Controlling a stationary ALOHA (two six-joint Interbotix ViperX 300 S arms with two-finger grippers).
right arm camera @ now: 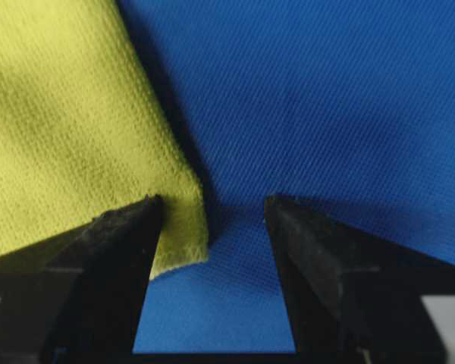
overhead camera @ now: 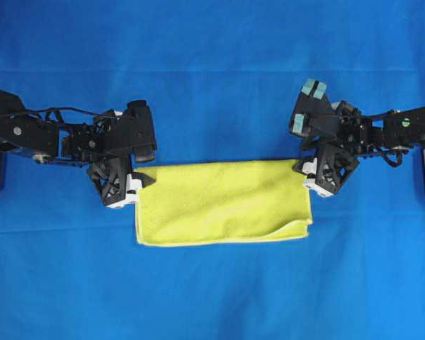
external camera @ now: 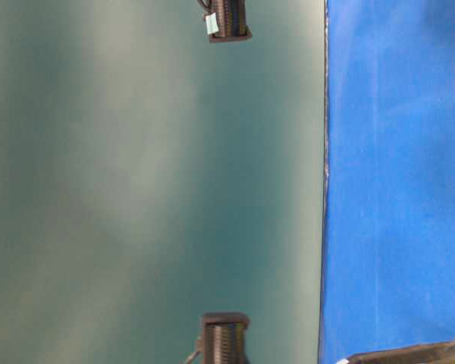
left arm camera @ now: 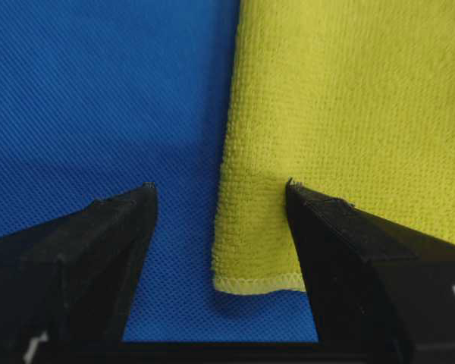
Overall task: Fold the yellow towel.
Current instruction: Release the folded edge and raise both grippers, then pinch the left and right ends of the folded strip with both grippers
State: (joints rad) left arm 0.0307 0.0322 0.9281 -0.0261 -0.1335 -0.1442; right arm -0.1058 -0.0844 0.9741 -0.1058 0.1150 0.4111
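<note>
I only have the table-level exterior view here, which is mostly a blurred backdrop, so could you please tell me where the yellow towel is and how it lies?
Observer: The yellow towel lies on the blue cloth between the two arms, already folded into a wide rectangle.
Operator: Thank you. Is the left gripper holding it?
Observer: No. The left gripper is open, and the towel's corner sits between its jaws, ungripped.
Operator: And the right one, please?
Observer: The right gripper is open too, with the opposite corner of the towel lying beside one finger.
Operator: Are the layers lined up?
Observer: Not quite: at the lower right in the overhead view the layers are slightly offset.
</note>
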